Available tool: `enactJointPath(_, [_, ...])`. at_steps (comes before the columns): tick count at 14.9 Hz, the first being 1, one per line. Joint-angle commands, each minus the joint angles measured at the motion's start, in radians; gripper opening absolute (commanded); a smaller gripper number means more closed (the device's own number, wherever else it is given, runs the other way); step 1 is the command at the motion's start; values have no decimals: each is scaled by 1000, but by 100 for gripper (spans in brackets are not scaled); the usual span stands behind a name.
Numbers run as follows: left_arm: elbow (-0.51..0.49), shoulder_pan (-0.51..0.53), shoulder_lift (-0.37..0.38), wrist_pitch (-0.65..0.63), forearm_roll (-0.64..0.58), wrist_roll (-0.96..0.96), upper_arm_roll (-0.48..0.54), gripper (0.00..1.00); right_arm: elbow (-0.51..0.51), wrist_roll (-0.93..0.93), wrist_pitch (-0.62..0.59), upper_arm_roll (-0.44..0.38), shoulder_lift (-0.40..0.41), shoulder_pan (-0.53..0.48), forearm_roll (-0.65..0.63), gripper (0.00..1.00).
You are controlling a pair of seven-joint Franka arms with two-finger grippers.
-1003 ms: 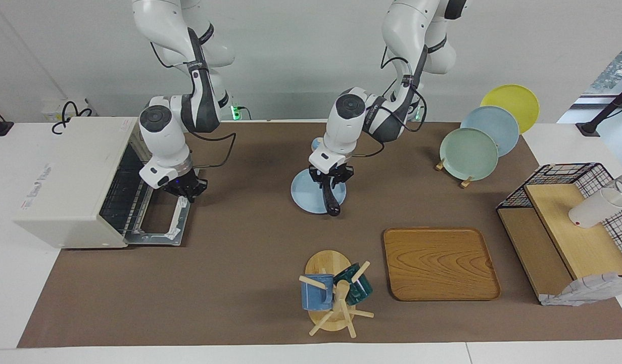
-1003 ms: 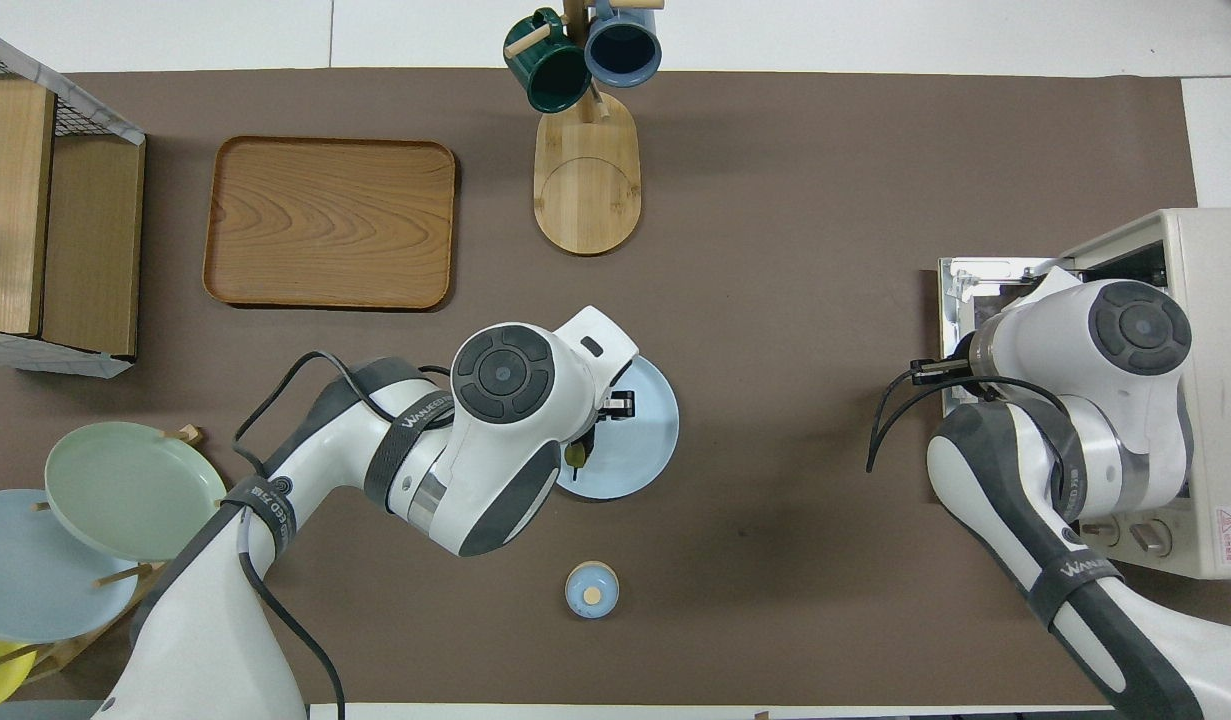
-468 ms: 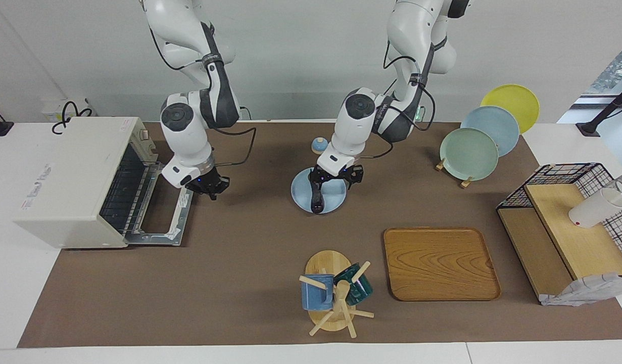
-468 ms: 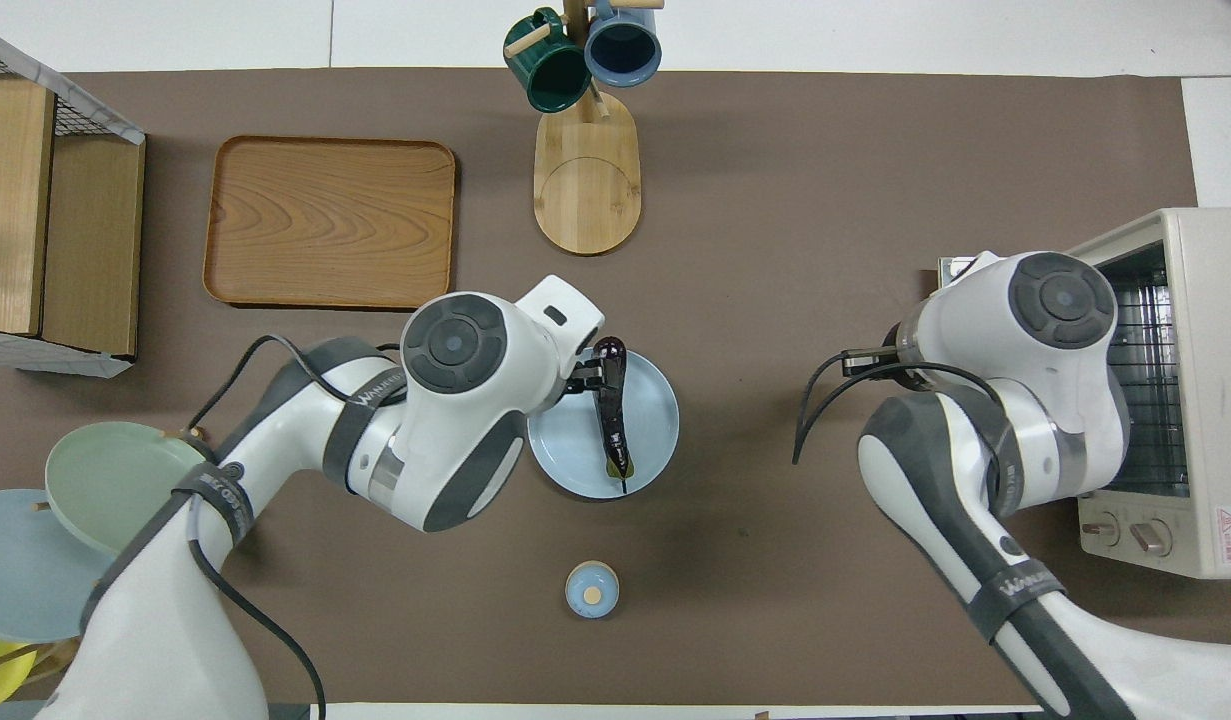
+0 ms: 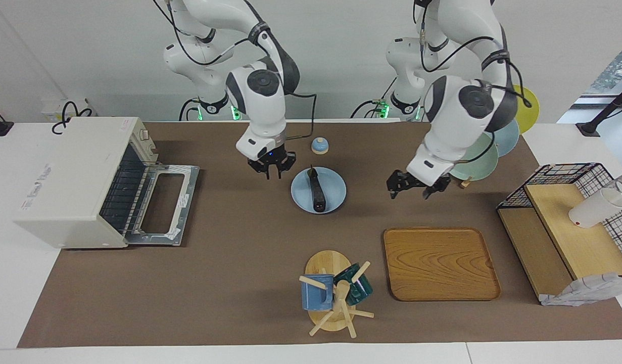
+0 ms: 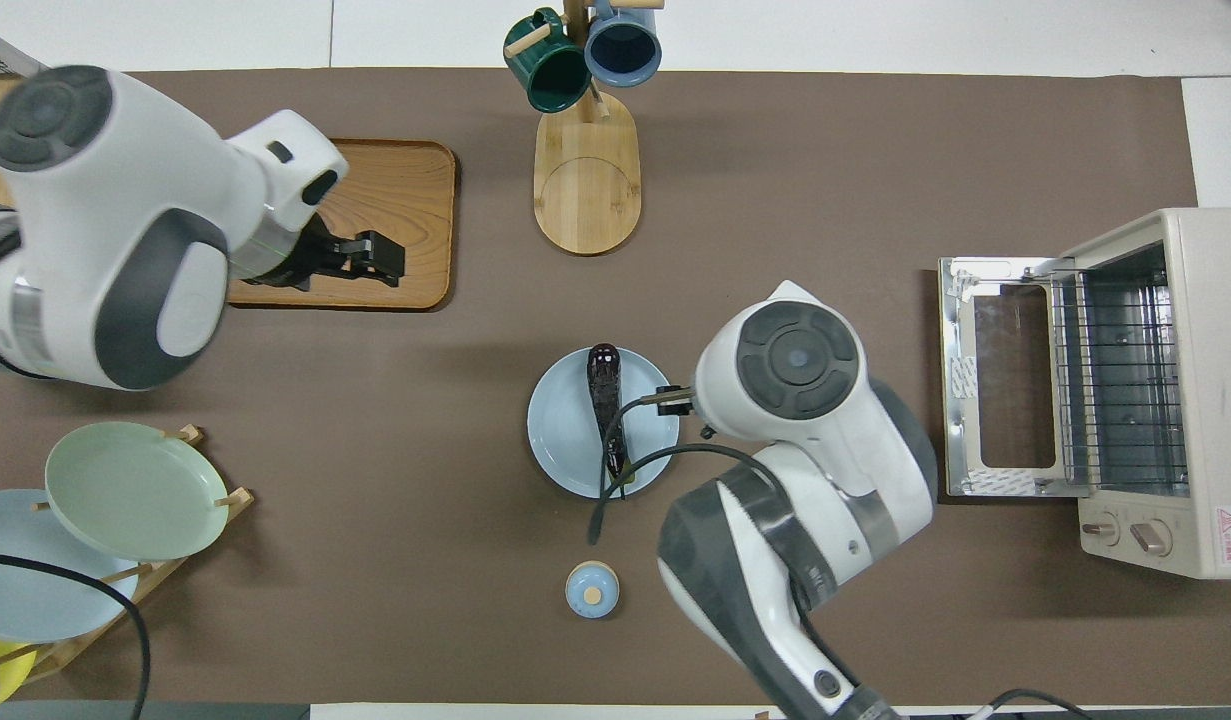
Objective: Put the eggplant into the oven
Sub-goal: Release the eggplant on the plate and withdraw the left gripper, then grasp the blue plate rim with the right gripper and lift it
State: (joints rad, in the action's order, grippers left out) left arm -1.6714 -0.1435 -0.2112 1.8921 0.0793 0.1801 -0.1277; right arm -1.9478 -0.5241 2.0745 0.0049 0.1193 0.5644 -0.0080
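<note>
The dark purple eggplant (image 5: 317,192) lies loose on a light blue plate (image 5: 335,188) in the middle of the mat; it also shows in the overhead view (image 6: 606,398) on the plate (image 6: 565,440). The off-white oven (image 5: 68,177) stands at the right arm's end with its door (image 5: 164,202) folded down open and its wire rack (image 6: 1115,380) showing. My right gripper (image 5: 268,173) is open and empty in the air, beside the plate on the oven's side. My left gripper (image 5: 415,189) is open and empty, raised over the mat; in the overhead view it (image 6: 380,258) covers the wooden tray's edge.
A wooden tray (image 5: 439,263) and a mug tree (image 5: 333,293) with two mugs lie farther from the robots than the plate. A small blue lidded pot (image 5: 320,145) sits nearer the robots. A plate rack (image 5: 472,151) and a wire shelf (image 5: 563,222) stand at the left arm's end.
My left gripper let go of the eggplant onto the plate, then rose and swung toward the left arm's end. My right gripper left the open oven door and moved toward the plate.
</note>
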Motion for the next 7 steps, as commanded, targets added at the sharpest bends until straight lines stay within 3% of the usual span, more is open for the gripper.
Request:
enactJointPath(1, [57, 67, 3, -82, -13, -57, -10, 100, 206, -146, -33, -3, 156, 105, 20, 34])
enactJointPath(4, [79, 113, 65, -162, -32, -74, -10, 100, 514, -322, -76, -3, 397, 231, 0, 34])
enactJointPath(7, [71, 133, 150, -250, -50, -91, -10, 100, 495, -344, 40, -3, 425, 278, 3, 36])
